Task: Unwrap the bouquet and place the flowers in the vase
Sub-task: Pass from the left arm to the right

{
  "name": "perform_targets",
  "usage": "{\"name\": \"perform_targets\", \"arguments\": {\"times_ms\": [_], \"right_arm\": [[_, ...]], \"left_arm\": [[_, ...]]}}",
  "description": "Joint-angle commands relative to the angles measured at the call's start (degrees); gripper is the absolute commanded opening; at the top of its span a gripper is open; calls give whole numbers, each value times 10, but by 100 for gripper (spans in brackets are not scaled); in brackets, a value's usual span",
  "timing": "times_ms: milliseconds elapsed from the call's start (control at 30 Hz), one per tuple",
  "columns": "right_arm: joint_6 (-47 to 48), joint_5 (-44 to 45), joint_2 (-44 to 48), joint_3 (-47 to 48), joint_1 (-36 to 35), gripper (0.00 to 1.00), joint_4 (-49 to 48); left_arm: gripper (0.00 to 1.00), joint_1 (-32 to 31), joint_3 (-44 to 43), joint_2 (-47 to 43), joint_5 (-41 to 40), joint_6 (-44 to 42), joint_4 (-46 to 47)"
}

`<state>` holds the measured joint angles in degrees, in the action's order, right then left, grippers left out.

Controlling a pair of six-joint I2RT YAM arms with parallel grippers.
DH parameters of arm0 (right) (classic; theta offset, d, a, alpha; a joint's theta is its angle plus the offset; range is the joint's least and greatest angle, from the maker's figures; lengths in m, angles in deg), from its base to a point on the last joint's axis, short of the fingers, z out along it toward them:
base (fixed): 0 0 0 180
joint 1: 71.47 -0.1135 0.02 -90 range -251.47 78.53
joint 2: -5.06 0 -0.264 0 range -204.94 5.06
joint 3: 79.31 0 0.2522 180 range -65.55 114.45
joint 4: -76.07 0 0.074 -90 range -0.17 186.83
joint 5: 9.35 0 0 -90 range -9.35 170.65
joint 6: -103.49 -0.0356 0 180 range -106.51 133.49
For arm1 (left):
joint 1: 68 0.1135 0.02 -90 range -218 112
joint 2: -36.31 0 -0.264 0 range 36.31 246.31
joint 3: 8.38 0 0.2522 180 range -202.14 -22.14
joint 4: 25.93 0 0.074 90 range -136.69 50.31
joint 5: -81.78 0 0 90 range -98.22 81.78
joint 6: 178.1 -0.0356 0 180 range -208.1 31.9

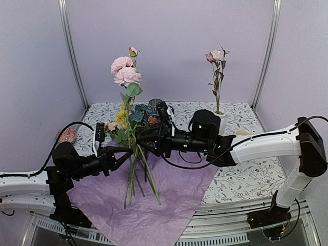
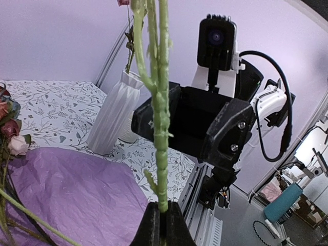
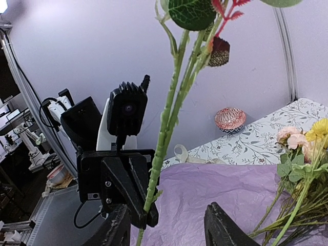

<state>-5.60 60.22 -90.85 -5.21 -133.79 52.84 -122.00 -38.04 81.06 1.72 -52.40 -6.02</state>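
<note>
The purple paper (image 1: 154,205) lay flat on the table (image 1: 251,179), and its near corner hung over the table's near edge. Over the left side of the paper, the left claw (image 2: 161,225) was pinched tight on one long green stem (image 2: 162,128) and held it straight up. Pink roses (image 1: 125,72) sat at the top of that stem, high above the paper.

The right claw (image 3: 169,230) reached in from the right side of the paper, a little higher up the same stem. Its two fingers stood apart with the stem between them, and they were not squeezing it.

More flowers (image 1: 134,119) rested on the middle of the paper. Their stems pointed to the near side, and their yellow, blue and pink heads lay by the paper's far edge.

A small red striped bowl (image 3: 229,119) sat to the left of the paper. A dark cup (image 1: 155,102) stood just past the paper's far edge. The white vase (image 2: 113,120) stood past the far right side of the paper, and one pink rose (image 1: 215,56) stood in it.
</note>
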Motion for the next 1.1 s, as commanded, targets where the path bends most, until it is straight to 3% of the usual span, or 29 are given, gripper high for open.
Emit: {"name": "perform_targets", "arguments": {"times_ms": [0, 667, 867, 933, 967, 1000, 1067], "right_arm": [[-19, -32, -34, 51, -3, 48, 6], [-45, -81, -74, 107, -2, 37, 7], [-47, -84, -78, 113, -3, 21, 9], [-47, -77, -74, 111, -3, 4, 15], [-45, -69, -70, 107, -2, 3, 19], [-43, -56, -63, 100, -2, 2, 22], [-28, -18, -41, 79, -2, 2, 36]], "left_arm": [[0, -5, 5, 4, 21, -18, 31], [0, -8, 3, 22, 40, -28, 31], [0, -8, 1, 30, 45, -29, 29], [1, -8, -1, 34, 48, -31, 29], [8, -8, -1, 35, 53, -32, 29], [29, -8, 0, 36, 53, -32, 29], [55, -9, 0, 33, 50, -31, 20]]}}
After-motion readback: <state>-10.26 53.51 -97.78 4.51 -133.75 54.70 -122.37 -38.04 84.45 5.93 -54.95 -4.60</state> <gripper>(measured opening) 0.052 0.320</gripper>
